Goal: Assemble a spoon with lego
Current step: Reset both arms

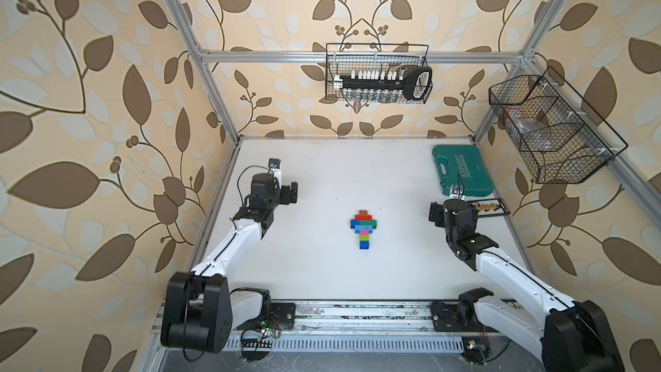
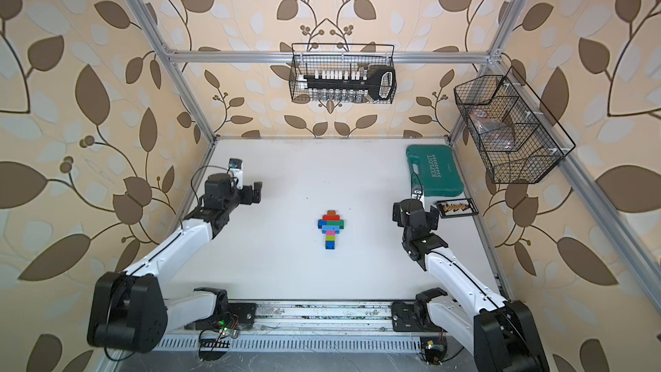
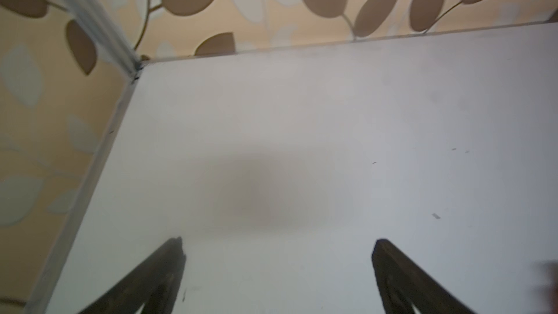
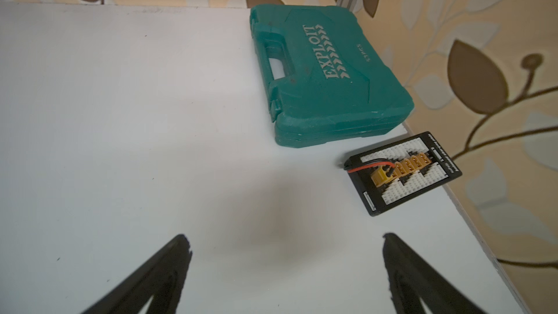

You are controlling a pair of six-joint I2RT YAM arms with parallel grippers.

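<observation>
We see the flat multicolour brick spoon (image 1: 363, 229), orange tip to blue stem, lying whole on the white desk (image 1: 322, 173) between the left claw (image 3: 279, 247) and right claw (image 4: 285, 240), both wide, empty and well apart from it; assembly looks finished, no loose bricks in sight.

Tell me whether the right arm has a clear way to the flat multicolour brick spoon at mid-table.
Probably yes: the flat multicolour brick spoon lies alone on the white table, with nothing between it and the open right tool. The teal plastic case sits farther back.
</observation>
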